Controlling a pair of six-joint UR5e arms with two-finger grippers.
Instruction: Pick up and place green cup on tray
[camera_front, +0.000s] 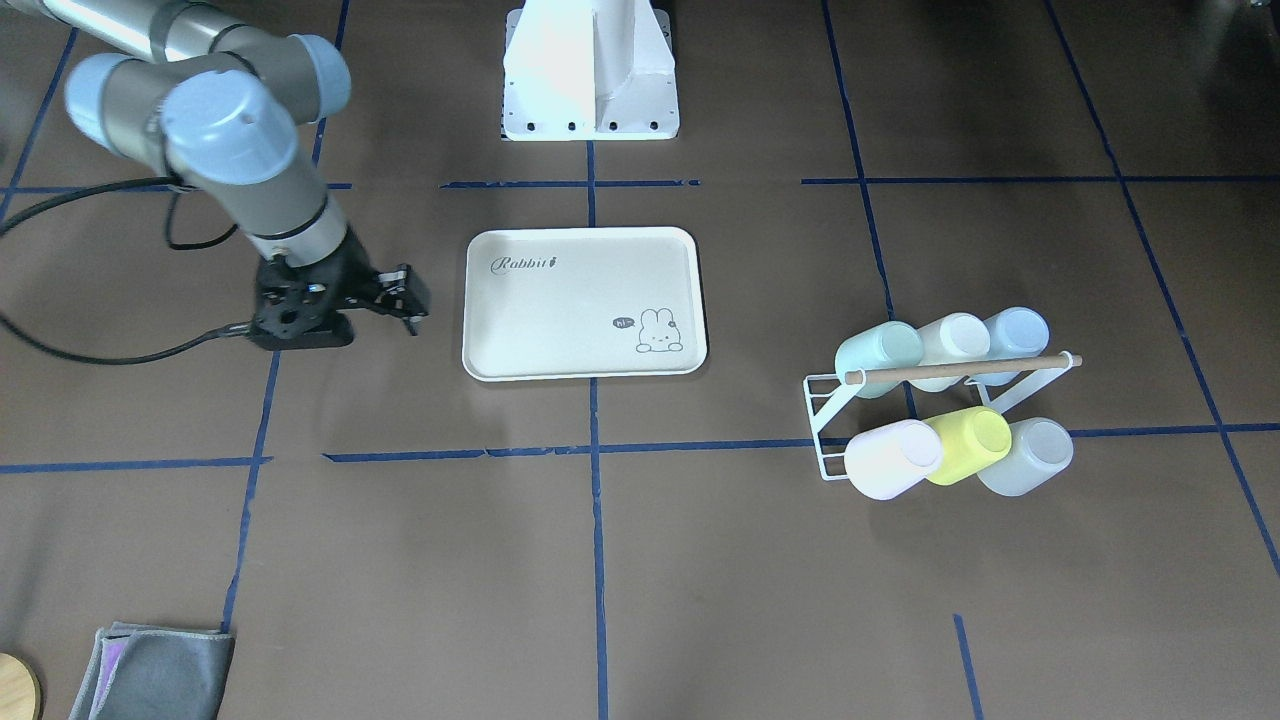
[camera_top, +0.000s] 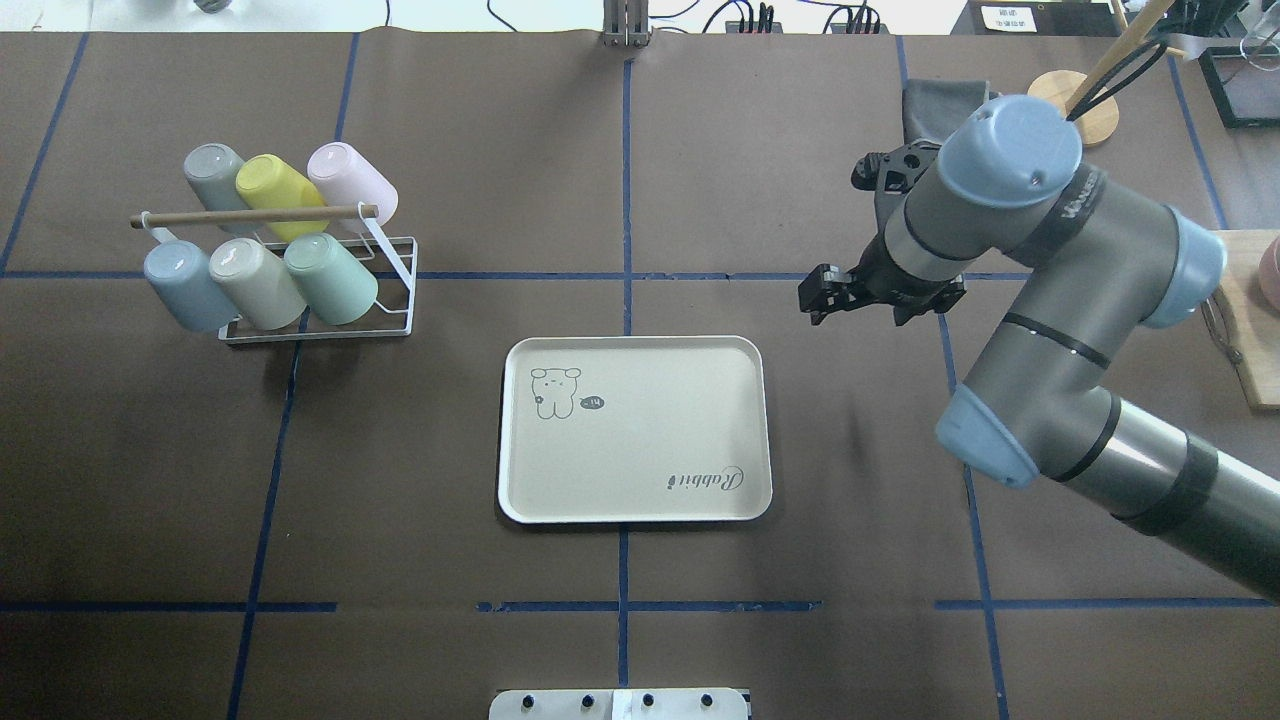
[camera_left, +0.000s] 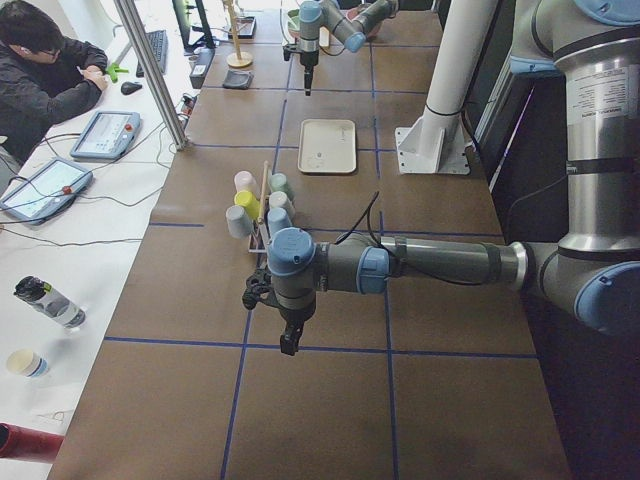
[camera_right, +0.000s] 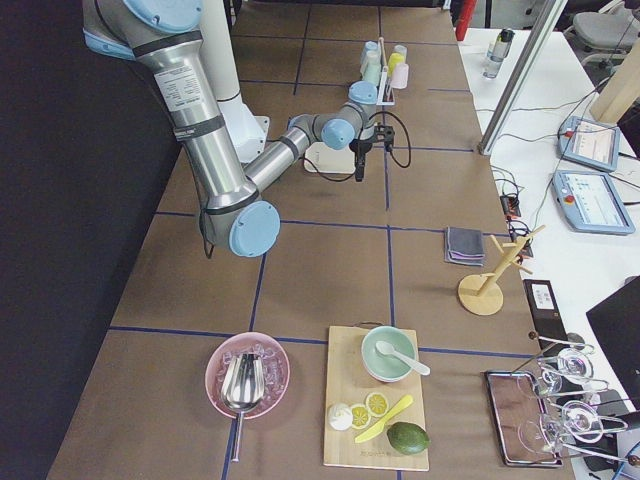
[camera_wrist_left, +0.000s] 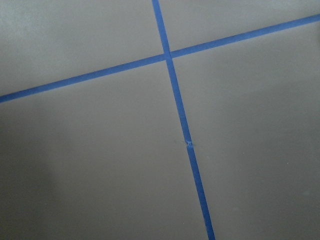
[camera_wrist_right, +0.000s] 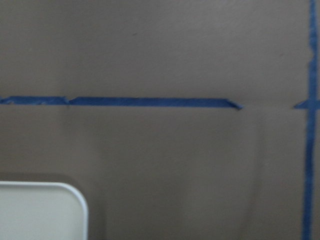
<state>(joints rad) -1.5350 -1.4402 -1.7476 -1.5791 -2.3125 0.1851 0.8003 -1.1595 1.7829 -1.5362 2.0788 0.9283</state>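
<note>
The pale mint-green cup (camera_top: 330, 278) lies mouth-down on a white wire rack (camera_top: 395, 262) at the table's left, at the right end of the near row. It also shows in the front view (camera_front: 880, 350). The cream "Rabbit" tray (camera_top: 640, 470) lies empty at mid-table (camera_front: 585, 340); one corner shows in the right wrist view (camera_wrist_right: 40, 210). My right gripper (camera_top: 812, 300) hangs above the table just off the tray's far right corner and is wide open and empty (camera_front: 412, 312). My left gripper (camera_left: 289, 345) shows only in the left side view, far from the rack; I cannot tell whether it is open or shut.
Other cups share the rack: blue (camera_top: 180, 285), beige (camera_top: 250, 283), grey (camera_top: 212, 172), yellow-green (camera_top: 275, 190), pink (camera_top: 350, 180). A wooden rod (camera_top: 250, 214) crosses the rack. A grey cloth (camera_front: 150, 670) and a wooden stand (camera_top: 1070, 95) sit at the far right.
</note>
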